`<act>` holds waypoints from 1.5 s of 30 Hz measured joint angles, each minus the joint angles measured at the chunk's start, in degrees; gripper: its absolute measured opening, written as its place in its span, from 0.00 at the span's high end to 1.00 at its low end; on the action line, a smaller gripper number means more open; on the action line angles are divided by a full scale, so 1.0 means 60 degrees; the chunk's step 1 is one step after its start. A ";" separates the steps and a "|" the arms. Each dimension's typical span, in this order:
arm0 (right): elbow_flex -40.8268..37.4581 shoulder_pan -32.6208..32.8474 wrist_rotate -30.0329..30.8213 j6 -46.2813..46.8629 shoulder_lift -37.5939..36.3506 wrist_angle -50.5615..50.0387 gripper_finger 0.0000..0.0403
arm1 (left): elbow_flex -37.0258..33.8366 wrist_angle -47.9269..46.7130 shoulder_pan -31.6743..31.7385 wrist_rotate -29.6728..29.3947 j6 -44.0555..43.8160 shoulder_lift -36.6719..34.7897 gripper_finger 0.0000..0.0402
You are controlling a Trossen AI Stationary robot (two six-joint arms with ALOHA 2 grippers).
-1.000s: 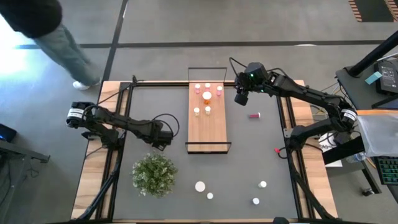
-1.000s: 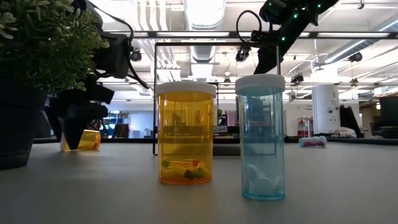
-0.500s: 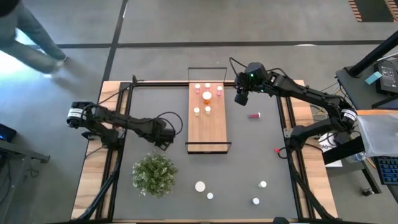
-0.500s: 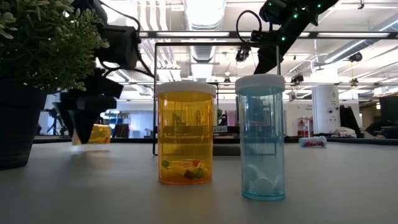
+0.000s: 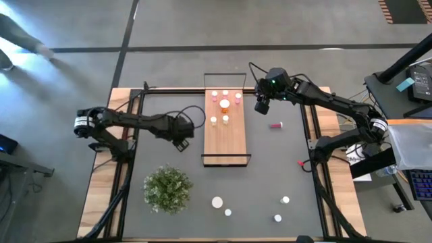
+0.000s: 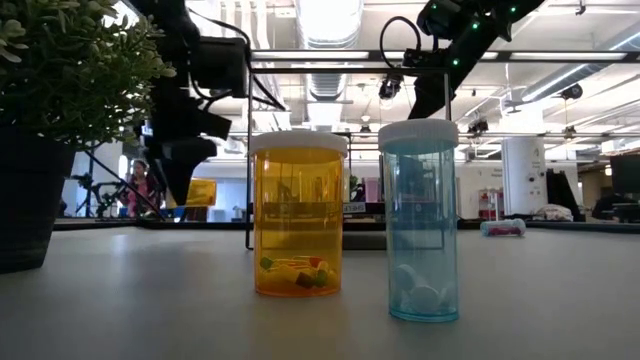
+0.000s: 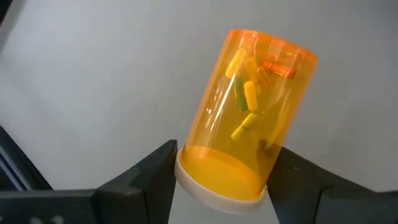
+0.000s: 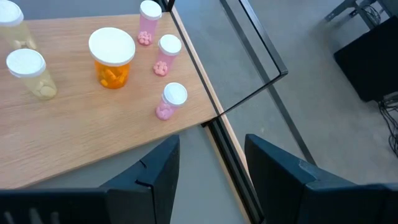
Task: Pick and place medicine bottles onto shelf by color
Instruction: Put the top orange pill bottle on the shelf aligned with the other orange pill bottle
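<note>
High view: the left pincer (image 5: pixel 181 128) sits just left of the shelf (image 5: pixel 225 145), in the middle of the frame. It is grasping an orange bottle (image 7: pixel 249 149). In the left wrist view the two dark fingers (image 7: pixel 155 168) press on the white cap end, one on each side, and the bottle body pokes out past them, tilted. You can see little pills inside. In the low view the bottle hangs in the air, above the tabletop (image 6: pixel 150 300), so it looks like it is being carried to the shelf.

The right pincer (image 5: pixel 260 106) hangs near the upper right side of the shelf. In the right wrist view its fingers are apart and nothing is between them. It looks like it is waiting.

On the shelf, near the upper end in the high view, the pink bottles (image 8: pixel 160 56) stand together in one bunch. One orange bottle with a big white cap (image 8: pixel 112 57) stands beside them, and pale bottles (image 8: pixel 28 71) stand a bit apart. That is sorting by color, so the held orange one should likely go by the other orange one.

More bottles wait on the tabletop: a pink one lying down (image 5: pixel 276 125) right of the shelf, and some white-capped ones (image 5: pixel 217 202) at the lower middle and lower right. A green plant (image 5: pixel 167 189) stands at lower left.
</note>
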 joint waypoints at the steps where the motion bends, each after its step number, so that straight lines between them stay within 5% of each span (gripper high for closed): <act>1: 0.0000 0.0003 0.0000 0.0000 0.0000 0.0003 0.58 | 0.0057 0.0006 0.0114 0.0012 0.0056 0.0000 0.52; 4: -0.0002 0.0000 0.0000 0.0000 0.0000 0.0002 0.58 | 0.0240 -0.0007 0.0504 0.0346 0.0470 0.0000 0.52; 13: 0.0000 0.0000 0.0000 -0.0004 0.0000 0.0001 0.58 | 0.0411 -0.0025 0.2084 0.4154 0.1537 0.0000 0.52; 20: 0.0000 0.0003 0.0000 -0.0011 0.0000 0.0237 0.58 | 0.0362 -0.0088 0.3263 0.6300 0.1457 0.0000 0.52; 29: 0.0004 0.0003 -0.0003 0.0029 0.0000 0.0382 0.58 | 0.0214 -0.0365 0.3895 1.0689 -0.0236 0.0000 0.52; 45: 0.0004 0.0000 -0.0007 0.1864 0.0000 0.0502 0.58 | 0.0138 -0.3931 0.4223 1.1256 -0.0971 0.0996 0.52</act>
